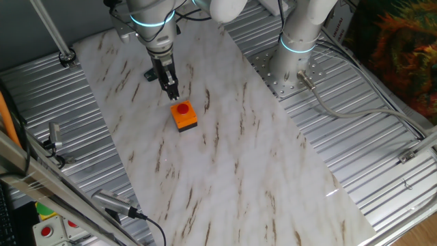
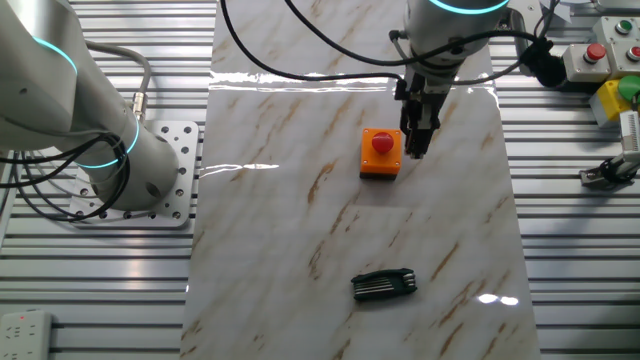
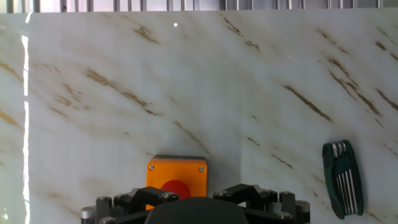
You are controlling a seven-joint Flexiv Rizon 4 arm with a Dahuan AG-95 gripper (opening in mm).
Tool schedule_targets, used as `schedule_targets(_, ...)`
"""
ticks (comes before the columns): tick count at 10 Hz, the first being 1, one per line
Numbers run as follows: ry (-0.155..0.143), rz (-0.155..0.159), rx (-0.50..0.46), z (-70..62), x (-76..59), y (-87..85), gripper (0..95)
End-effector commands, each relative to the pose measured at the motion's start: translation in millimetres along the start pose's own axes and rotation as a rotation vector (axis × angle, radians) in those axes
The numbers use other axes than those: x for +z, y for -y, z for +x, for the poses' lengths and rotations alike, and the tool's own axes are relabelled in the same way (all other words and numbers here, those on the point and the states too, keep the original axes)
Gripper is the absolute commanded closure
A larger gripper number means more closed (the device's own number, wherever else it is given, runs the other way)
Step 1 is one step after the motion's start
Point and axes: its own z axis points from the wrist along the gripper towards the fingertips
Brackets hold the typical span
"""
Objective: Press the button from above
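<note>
The button is a small round red cap (image 1: 182,108) on a square orange box (image 1: 185,120) that sits on the marble board (image 1: 232,164). It also shows in the other fixed view (image 2: 383,144) and at the bottom of the hand view (image 3: 176,186). My gripper (image 1: 173,94) points straight down. Its fingertips meet in one narrow tip, shut and empty. The tip hangs off to one side of the cap, far above cap height (image 2: 415,150). It does not touch the box.
A black hex key set (image 2: 384,285) lies on the board away from the button and shows at the right of the hand view (image 3: 342,177). A second arm's base (image 2: 110,160) stands beside the board. A grey panel with red buttons (image 2: 592,58) sits off the board.
</note>
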Motion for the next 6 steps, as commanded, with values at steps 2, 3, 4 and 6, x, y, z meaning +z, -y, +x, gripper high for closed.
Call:
schedule_targets(2,-0.020,0.004,0.000,-1.3,-1.5,-1.2,95.0)
schedule_targets(3,-0.022,0.005,-0.001,-1.2,-1.6,-1.3,95.0)
schedule_targets(4,-0.022,0.005,-0.001,-1.2,-1.6,-1.3,95.0)
schedule_targets(6,-0.023,0.007,0.000,-1.2,-1.6,-1.3,95.0)
